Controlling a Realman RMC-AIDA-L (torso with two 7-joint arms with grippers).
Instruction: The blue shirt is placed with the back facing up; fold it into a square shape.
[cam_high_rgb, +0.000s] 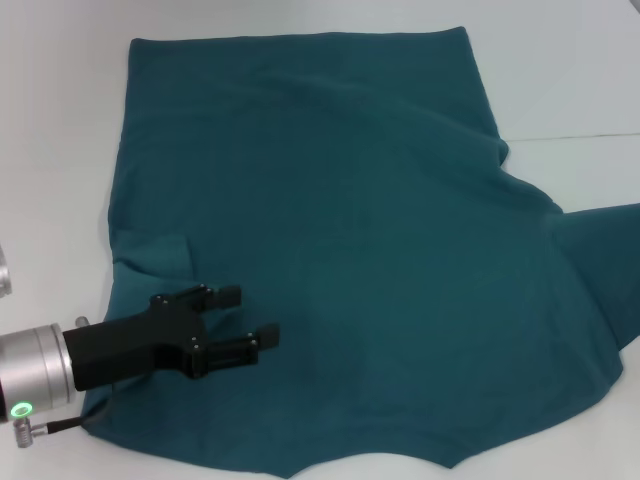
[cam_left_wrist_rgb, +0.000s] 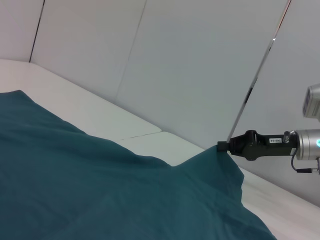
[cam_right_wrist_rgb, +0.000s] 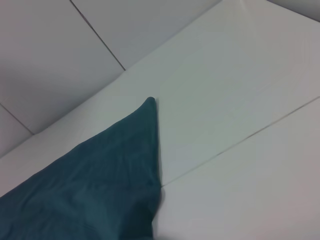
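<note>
Hovering over the near-left part of the blue shirt (cam_high_rgb: 340, 230), our left gripper (cam_high_rgb: 250, 318) has its jaws apart, empty. Our right gripper (cam_left_wrist_rgb: 221, 146) stands clamped on the shirt's right sleeve, lifted.

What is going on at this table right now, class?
A two-armed robot is working on a blue shirt spread over a white table. The left gripper hovers open over the shirt's near left part, holding nothing. The right gripper shows only in the left wrist view, shut on the shirt's edge at the far side and lifting it into a peak. The shirt is still mostly flat and not yet a square.
</note>
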